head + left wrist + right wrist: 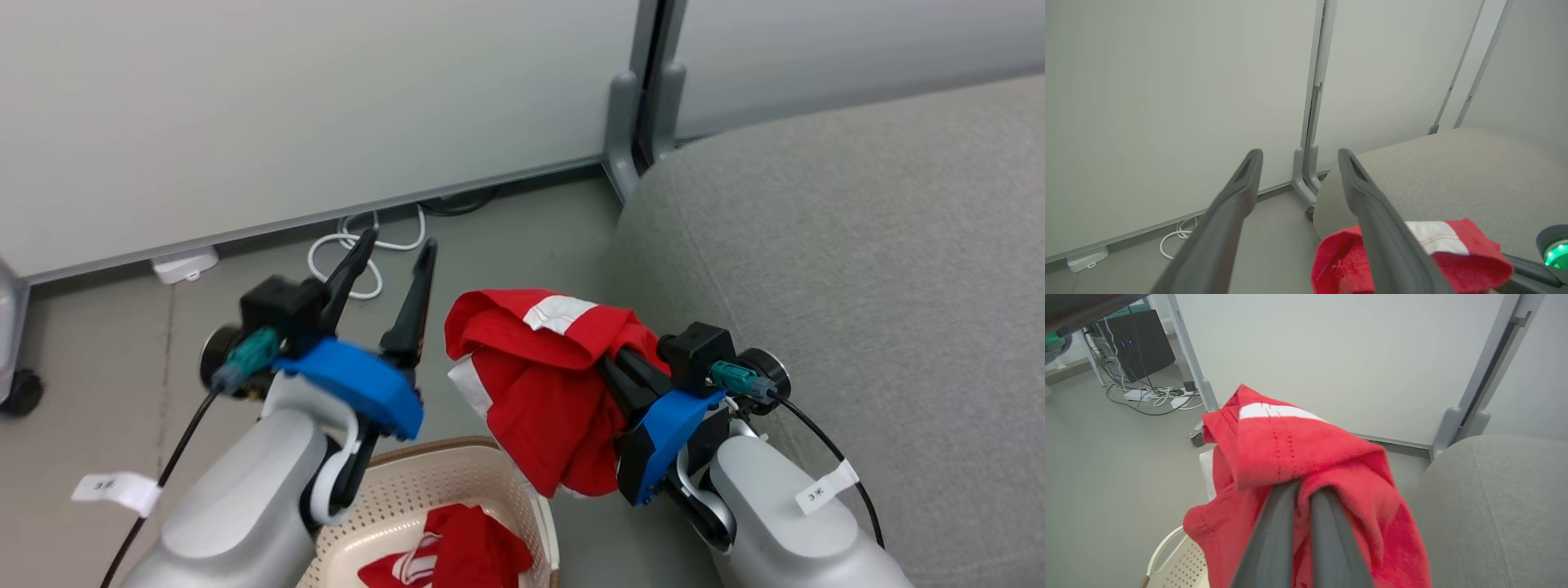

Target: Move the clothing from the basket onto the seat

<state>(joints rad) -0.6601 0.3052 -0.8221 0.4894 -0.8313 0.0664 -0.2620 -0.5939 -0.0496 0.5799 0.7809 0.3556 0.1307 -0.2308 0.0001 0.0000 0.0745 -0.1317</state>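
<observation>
The right gripper [633,380] pinches 1 red garment [539,384] clear of the basket [433,446], beside the seat [857,245], ready to carry across. The left gripper [397,243] stands spread and empty; the second garment [465,551] lies inside the basket.

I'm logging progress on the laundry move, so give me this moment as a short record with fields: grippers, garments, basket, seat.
left gripper: open, holding nothing, beside the held garment
right gripper: shut on the held red garment
held red garment: bunched, hanging in the air above the basket's edge, not yet on the seat
second red garment: lying in the basket
basket: cream, perforated, on the floor beside the seat
seat: light grey cushion, on the robot's right
</observation>
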